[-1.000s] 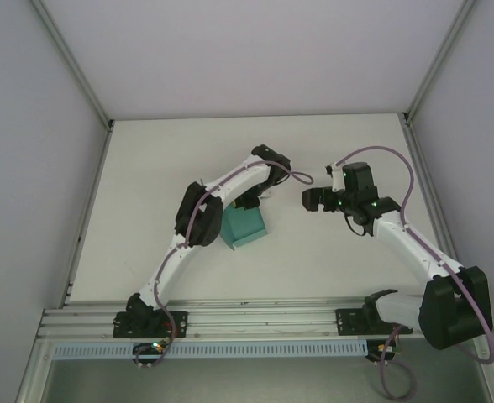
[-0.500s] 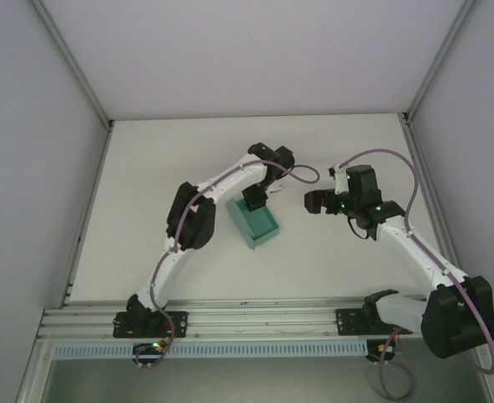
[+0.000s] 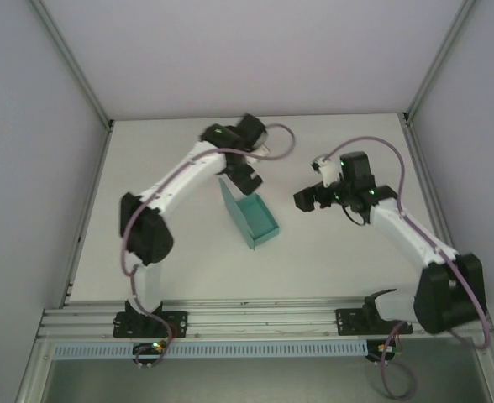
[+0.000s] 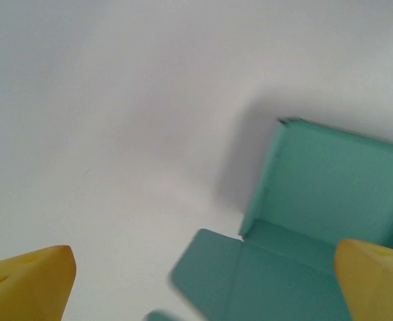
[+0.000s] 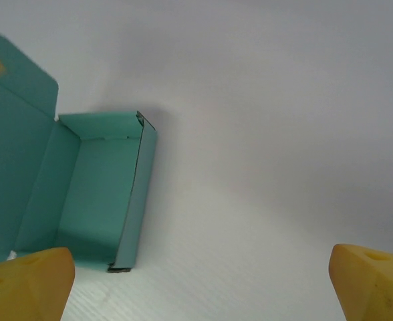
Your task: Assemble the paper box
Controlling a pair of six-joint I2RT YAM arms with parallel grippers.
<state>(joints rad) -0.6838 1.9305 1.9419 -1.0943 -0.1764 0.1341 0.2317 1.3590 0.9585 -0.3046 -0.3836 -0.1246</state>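
1. since the earlier frame the left gripper [image 3: 245, 178] has let go of the paper box [image 3: 260, 220] and drawn away toward the far side; its jaws stand wide apart, empty.
2. box sits mid-table between the arms, tray formed, lid standing up along its left side.
3. right gripper [image 3: 306, 200], also spread and holding nothing, hovers just right of it.
4. probably next: the left arm draws off to the left while the right gripper moves in to the box's far end, lid still standing.
5. table [image 3: 348, 269] is bare around the box, its edges well away.
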